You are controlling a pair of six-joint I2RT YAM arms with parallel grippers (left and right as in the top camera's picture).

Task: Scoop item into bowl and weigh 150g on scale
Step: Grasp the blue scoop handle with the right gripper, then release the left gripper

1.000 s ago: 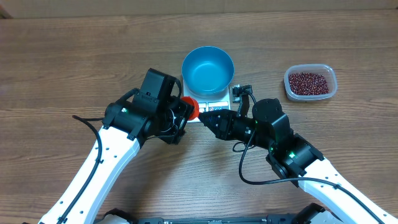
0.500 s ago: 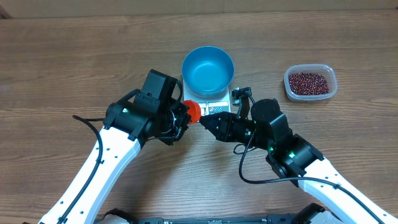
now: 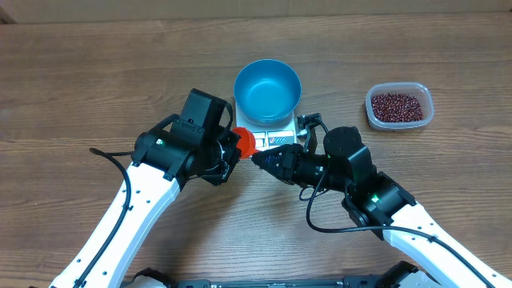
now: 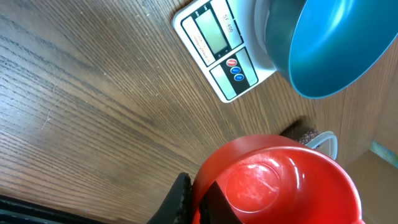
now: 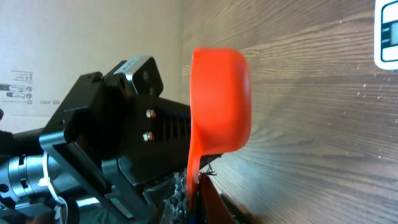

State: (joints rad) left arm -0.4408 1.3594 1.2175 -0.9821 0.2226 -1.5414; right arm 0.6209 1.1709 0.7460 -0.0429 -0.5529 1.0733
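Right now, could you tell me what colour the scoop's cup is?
The scoop is bright orange-red, clearest in the right wrist view.

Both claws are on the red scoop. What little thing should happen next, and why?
Probably the right claw should open and let go. Both it and the left claw grip the red scoop, so neither arm can carry it to the beans; the blue bowl is empty.
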